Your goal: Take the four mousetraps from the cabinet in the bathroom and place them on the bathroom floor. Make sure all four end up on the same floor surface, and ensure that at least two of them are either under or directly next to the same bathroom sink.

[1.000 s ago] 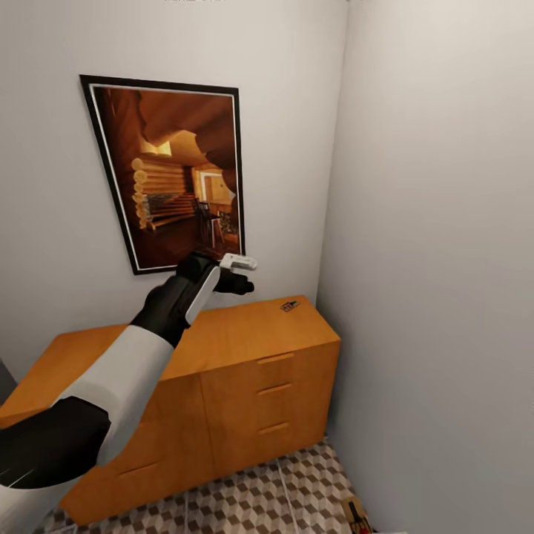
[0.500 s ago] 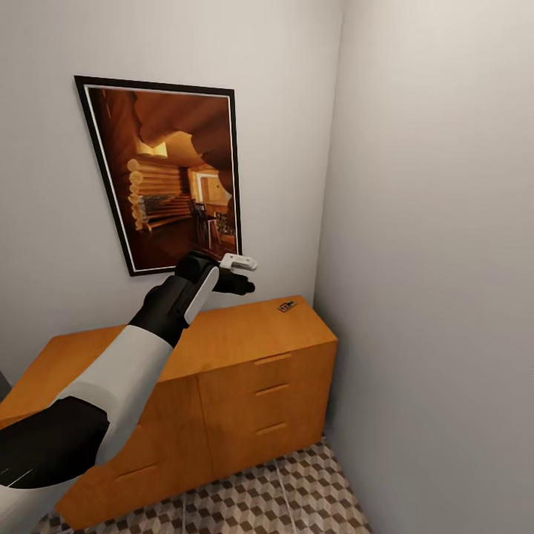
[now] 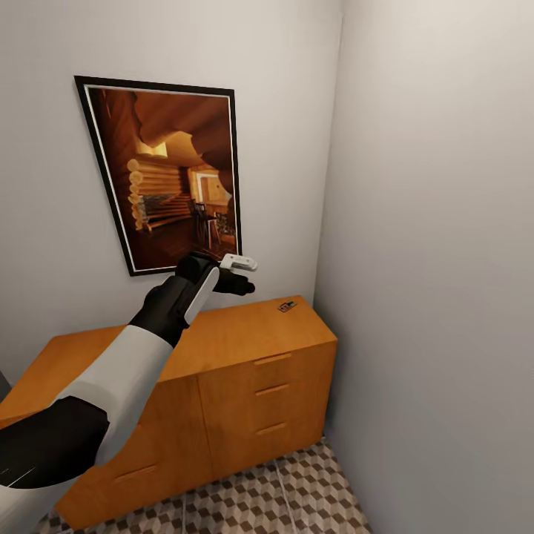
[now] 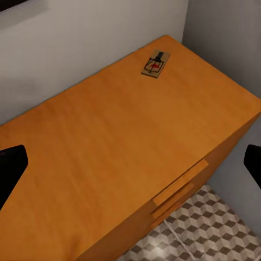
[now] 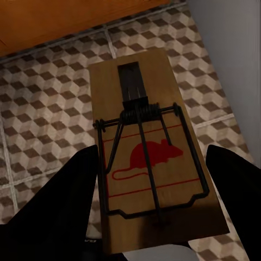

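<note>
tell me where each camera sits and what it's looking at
Head view: high up, looking down at the cabinet in a corner; the left arm and left tool show.
Left wrist view: above the cabinet top, facing a mousetrap; dark fingertips at the edges.
Right wrist view: facing the tiled floor, second mousetrap between its fingers.
Head and left wrist share the cabinet-top mousetrap.

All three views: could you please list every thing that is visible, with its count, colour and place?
Mousetrap on cabinet: one, brown wood with dark metal, near the far right corner of the cabinet top.
Mousetrap in right gripper: one, brown wood with a red mouse print, held above the floor.
Cabinet: one, orange-brown, against the wall in the corner.
Bathroom floor: cube-pattern tiles in brown, beige and white, below the cabinet.
Picture: one, black-framed, log interior, on the wall above the cabinet.
Left gripper: black and white, raised over the cabinet top, open.
Right gripper: black, shut on a mousetrap.
</note>
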Motion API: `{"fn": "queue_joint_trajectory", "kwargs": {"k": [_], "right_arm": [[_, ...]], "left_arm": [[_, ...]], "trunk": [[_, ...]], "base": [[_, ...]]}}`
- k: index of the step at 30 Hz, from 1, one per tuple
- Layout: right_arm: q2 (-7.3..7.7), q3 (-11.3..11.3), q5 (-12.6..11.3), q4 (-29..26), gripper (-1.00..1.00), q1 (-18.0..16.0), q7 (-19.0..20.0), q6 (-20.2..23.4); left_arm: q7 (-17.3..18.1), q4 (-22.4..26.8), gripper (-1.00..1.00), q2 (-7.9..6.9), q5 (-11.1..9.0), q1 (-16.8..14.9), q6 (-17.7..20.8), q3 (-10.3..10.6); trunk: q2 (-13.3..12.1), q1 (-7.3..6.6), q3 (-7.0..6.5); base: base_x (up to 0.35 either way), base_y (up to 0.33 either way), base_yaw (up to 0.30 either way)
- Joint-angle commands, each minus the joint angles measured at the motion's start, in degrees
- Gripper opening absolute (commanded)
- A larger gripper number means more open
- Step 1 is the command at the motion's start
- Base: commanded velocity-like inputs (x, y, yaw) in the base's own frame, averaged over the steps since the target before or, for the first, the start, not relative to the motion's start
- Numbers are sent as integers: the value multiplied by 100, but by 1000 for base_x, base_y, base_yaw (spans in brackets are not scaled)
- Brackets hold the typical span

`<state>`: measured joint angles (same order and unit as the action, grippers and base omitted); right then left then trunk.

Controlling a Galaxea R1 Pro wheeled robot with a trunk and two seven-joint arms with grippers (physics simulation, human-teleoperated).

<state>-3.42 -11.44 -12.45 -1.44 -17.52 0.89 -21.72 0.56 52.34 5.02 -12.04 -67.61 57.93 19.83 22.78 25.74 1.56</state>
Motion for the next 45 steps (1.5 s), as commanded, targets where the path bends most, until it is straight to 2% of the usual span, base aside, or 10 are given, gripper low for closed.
{"fn": "queue_joint_trajectory", "kwargs": {"k": [1, 3, 5, 7, 13, 21, 35, 45], "right_arm": [[5, -44, -63, 8, -100, -6, 11, -21], [45, -39, -73, 13, -100, -6, 15, -20], [170, -36, -149, 26, -100, -6, 26, -18], [265, -35, -342, 40, -100, -6, 39, -17], [325, -40, -740, 50, -100, -6, 119, -7], [264, -42, -792, 39, -100, -6, 124, 9], [216, -42, -796, 30, -100, -6, 129, 19], [219, -42, -795, 30, -100, -6, 123, 19]], "left_arm": [[6, 1, 100, -1, -3, -7, 20, 3], [6, -1, 100, -1, -3, -7, 18, 3], [6, -3, 100, -6, -1, -7, 18, 3], [6, -4, 100, -8, -1, -7, 17, 3], [7, -19, 100, -10, 0, -7, 17, 4], [24, -27, 100, -10, -1, -7, 17, 17], [32, -26, 100, -10, 0, -7, 19, 115], [32, -33, 100, -10, 0, -7, 26, 117]], "trunk": [[14, 4, 14], [14, 4, 14], [14, 4, 14], [14, 4, 14], [14, 4, 14], [14, 4, 14], [14, 4, 14], [14, 4, 14]], "base": [[0, 0, 0], [0, 0, 0], [0, 0, 0], [9, 0, 0], [95, 27, 0], [163, 74, -73], [10, 19, -279], [0, 192, -273]]}}
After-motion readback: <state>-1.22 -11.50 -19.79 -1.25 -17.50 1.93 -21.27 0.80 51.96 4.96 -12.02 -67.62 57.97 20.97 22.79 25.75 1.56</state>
